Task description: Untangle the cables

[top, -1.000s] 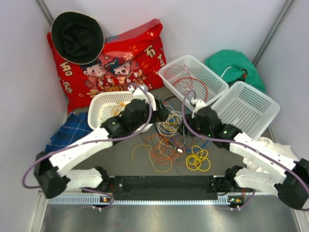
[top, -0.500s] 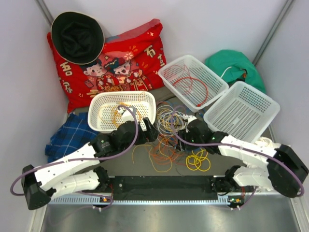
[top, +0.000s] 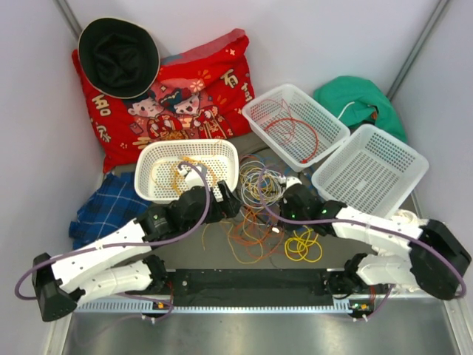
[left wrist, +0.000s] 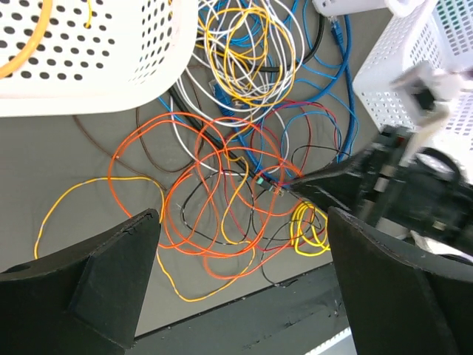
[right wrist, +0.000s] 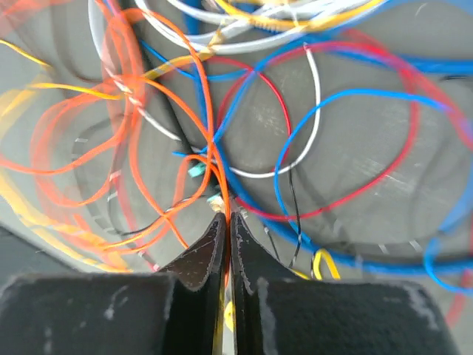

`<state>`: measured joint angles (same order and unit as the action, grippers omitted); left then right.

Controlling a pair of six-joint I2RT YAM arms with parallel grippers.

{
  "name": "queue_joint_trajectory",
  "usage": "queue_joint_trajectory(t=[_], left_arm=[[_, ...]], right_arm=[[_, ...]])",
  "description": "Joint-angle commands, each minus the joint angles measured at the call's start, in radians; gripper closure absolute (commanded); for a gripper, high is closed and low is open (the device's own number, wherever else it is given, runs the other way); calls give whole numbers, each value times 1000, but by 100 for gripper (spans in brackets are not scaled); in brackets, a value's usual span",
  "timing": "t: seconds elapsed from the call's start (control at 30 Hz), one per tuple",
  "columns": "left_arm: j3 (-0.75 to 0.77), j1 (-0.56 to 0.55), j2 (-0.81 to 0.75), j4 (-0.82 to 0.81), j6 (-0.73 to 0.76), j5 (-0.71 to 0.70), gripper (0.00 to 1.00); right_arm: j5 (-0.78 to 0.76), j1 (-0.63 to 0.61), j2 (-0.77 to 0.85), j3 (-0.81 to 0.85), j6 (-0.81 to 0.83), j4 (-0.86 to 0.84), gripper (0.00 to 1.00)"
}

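Carefully now: the right end effector (right wrist: pixel 227 222) pinches the orange cable (right wrist: pixel 213 140), so we lift slowly; the left end effector (left wrist: pixel 240 222) gapes empty.

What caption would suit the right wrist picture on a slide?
Right arm's jaws shut on an orange cable amid tangled blue, red and white cables.

A grey table (left wrist: pixel 44 148) carries a loose tangle of cables (top: pixel 255 214) at its middle, with a yellow coil (top: pixel 303 244) just beside it. Behind lie an oval white basket (top: pixel 151 159), a middle basket (top: pixel 255 118) and a right basket (top: pixel 373 170). A red cushion (top: pixel 199 81), a blue checked cloth (top: pixel 103 207) and a green cloth (top: pixel 358 100) lie at the edges.
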<state>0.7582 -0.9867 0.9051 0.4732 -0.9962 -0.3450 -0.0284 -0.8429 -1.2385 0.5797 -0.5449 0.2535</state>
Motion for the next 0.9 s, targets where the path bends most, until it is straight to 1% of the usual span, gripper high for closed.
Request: queue_joint_trajectory(t=[0.0,0.03,0.13,0.23,0.3,0.37,0.4,0.47,0.57,0.6,0.67,0.73,0.87], left_arm=[[12,-4,-26,-5,19,-35,1],[15,-4,-31,-4,24,-40,1],[39,-4,-40,-5,51,-78,1],[43,-4,-61,-45,91,-129,1],[50,-3,-77,-106,148,-137,1],[49,-3,-106,-152,218,-141,1],[46,-3,-129,-212,243,-141,1],[30,-3,-153,-267,321,-158,1],[0,-3,-202,-346,385,-212,1],[-11,-1,-228,-405,405,-206,1],[-51,-3,-253,-461,447,-172,1],[-85,-3,-276,-531,458,-157,1],[-103,-3,-265,-565,447,-111,1]], right_arm=[[-91,-36,181,190,36,139,100],[-109,-41,244,224,43,173,100],[-139,-44,339,374,89,279,100],[-160,-47,353,538,115,380,100],[-166,-47,347,638,131,429,100],[-162,-47,355,687,137,474,100],[-153,-47,359,727,138,480,100],[-139,-47,366,764,138,493,100],[-97,-45,361,839,140,515,100],[-81,-45,353,870,140,523,100],[-67,-47,352,897,135,541,100],[-50,-47,359,924,128,541,100],[-38,-47,369,954,125,552,100]])
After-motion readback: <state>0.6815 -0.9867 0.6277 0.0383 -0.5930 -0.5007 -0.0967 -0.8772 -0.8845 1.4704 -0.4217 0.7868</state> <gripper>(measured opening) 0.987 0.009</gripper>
